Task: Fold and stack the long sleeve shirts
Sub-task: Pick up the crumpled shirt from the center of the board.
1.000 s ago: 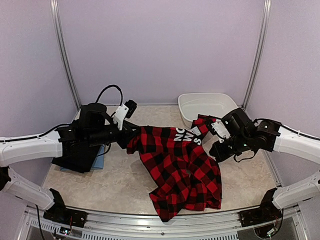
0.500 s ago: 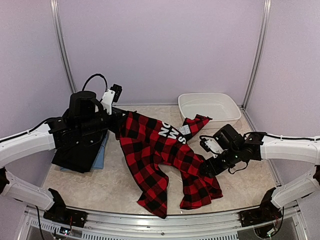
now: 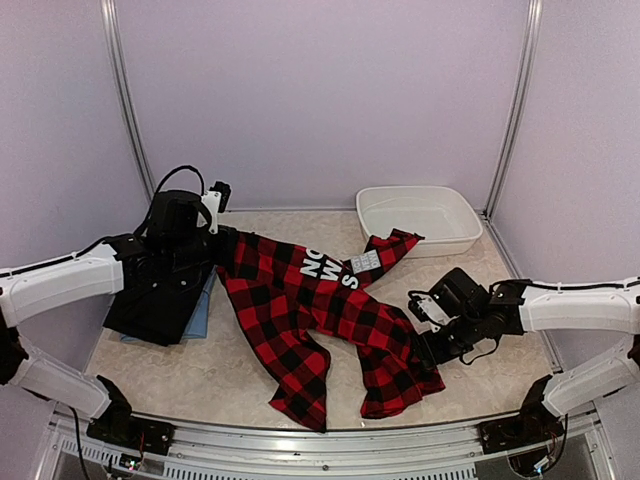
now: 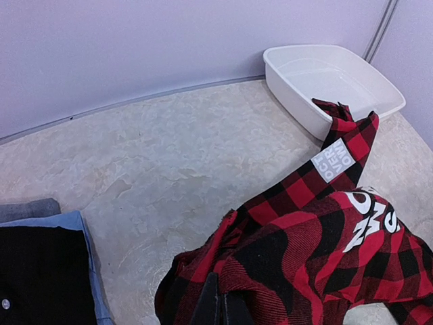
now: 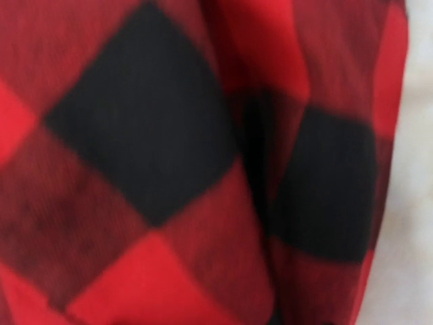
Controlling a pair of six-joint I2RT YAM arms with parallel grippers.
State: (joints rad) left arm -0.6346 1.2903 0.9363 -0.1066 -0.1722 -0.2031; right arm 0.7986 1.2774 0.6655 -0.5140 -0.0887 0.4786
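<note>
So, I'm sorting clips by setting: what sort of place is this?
Likely a robot test booth, not a home: plain lilac panels with metal posts close in a table, with a checked shirt and a white basin on it.

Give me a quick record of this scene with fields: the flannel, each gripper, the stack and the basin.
flannel shirt: unfolded, spread across the table, one sleeve tip against the basin
left gripper: shut on the flannel shirt's edge, beside the stack
right gripper: low at the shirt's right hem; open or shut, cannot tell
stack: black shirt on top, light blue shirt and grey shirt beneath, table's left
basin: back right, white, nothing inside
</note>
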